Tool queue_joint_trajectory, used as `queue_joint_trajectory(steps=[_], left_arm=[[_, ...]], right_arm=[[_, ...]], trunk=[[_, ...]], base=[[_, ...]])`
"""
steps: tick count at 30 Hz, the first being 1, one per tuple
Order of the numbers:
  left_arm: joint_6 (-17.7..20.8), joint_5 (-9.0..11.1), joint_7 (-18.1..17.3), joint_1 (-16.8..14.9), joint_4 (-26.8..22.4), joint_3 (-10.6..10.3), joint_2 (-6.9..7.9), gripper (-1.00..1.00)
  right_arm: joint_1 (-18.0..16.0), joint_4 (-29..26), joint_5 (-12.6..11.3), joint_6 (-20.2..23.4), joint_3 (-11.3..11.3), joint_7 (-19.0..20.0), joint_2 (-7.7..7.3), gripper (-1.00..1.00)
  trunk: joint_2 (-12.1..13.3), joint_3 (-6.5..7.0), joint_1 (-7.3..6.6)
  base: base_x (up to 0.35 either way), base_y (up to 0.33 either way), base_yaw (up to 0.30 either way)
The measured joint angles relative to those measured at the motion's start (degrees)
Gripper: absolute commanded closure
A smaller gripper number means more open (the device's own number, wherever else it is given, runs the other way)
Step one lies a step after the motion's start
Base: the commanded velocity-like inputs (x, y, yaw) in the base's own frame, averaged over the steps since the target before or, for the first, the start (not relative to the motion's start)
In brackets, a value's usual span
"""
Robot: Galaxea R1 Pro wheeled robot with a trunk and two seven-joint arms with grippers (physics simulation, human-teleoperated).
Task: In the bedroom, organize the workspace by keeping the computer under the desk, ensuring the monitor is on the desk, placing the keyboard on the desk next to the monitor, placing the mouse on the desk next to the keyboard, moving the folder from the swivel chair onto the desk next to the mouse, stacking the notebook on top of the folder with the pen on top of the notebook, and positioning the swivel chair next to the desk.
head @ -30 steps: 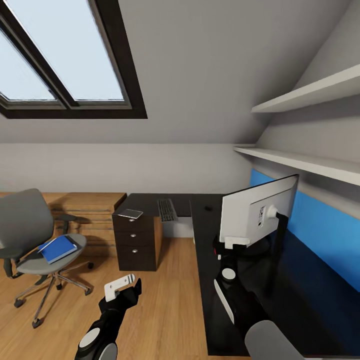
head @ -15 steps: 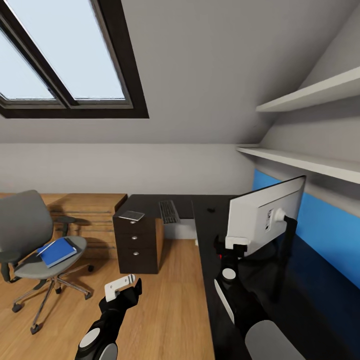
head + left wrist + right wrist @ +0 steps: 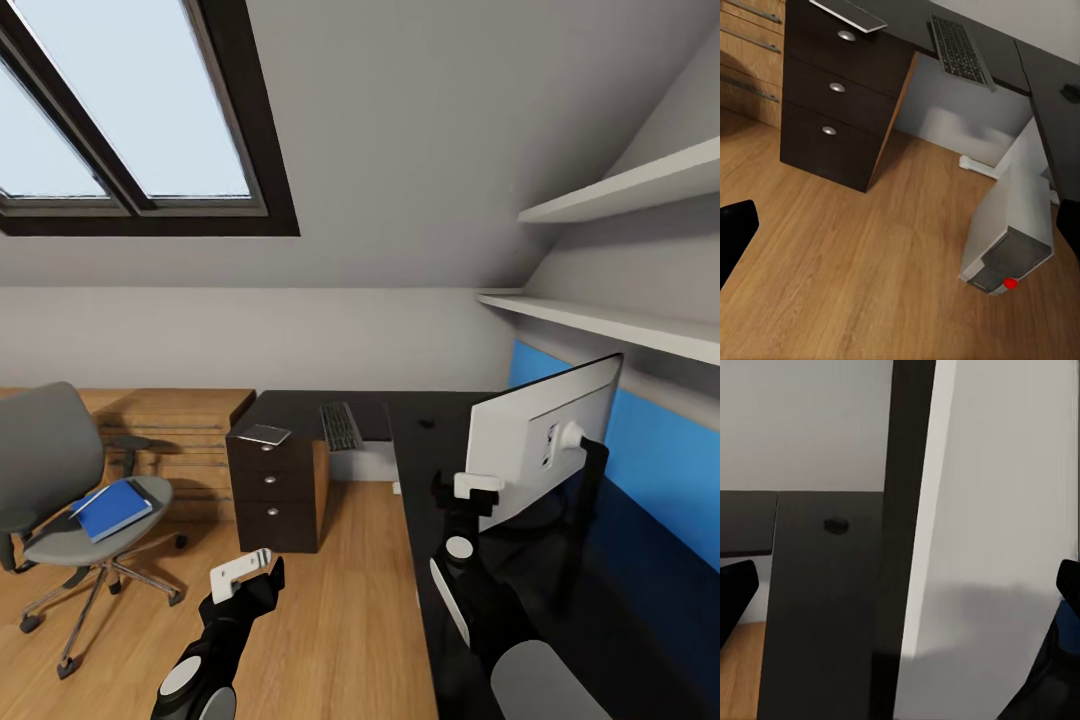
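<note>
We see the swivel chair (image 3: 55,470) far left on the wood floor (image 3: 330,620), well apart from the desk (image 3: 420,470), with the blue folder (image 3: 112,508) lying on its seat. Next comes the wooden dresser (image 3: 170,420) against the back wall. Our left gripper (image 3: 243,577) hangs over bare floor, jaws apart, holding nothing. The dark drawer unit (image 3: 272,490) carries the notebook (image 3: 266,434) on its top; pen too small to tell. The keyboard (image 3: 340,425) lies on the desk just beside the drawers, and a small dark object, likely the mouse (image 3: 426,423), sits near the desk's corner. In the left wrist view the computer (image 3: 1012,217) stands on the floor at the desk's edge. Our right gripper (image 3: 478,490) is open and empty in front of the monitor (image 3: 545,435), which is tilted over the desk's right wing, its white back facing us, before the blue wall panel (image 3: 660,470) and shelves (image 3: 620,320).
</note>
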Motion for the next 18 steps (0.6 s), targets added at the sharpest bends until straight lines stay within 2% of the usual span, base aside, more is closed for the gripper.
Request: queue_joint_trajectory(steps=[6, 10, 12, 18], left_arm=[[0.0, 0.0, 0.0, 0.0, 0.0, 0.0, 0.00, -1.00], [0.0, 0.0, 0.0, 0.0, 0.0, -0.1, 0.00, -1.00], [0.0, 0.0, 0.0, 0.0, 0.0, -0.1, -0.01, -1.00], [-0.1, 0.0, 0.0, 0.0, 0.0, -0.2, -0.01, -1.00]], right_arm=[[-0.1, 0.0, -0.1, 0.1, -0.5, -0.8, -0.13, -1.00], [-0.2, 0.0, -0.2, 0.7, -2.7, -0.9, -0.40, -1.00], [-0.2, 0.8, -0.2, 1.7, -3.9, -0.8, -0.43, -1.00], [-0.3, 1.3, -0.2, 2.1, -4.4, -0.8, -0.54, -1.00]], trunk=[[0.0, 0.00, 0.00], [0.0, 0.00, 0.00], [0.0, 0.00, -0.01], [0.0, 0.00, -0.01]], base=[[0.002, 0.001, 0.000], [0.000, 0.000, 0.000], [0.089, 0.000, 0.000], [0.139, 0.000, 0.000]])
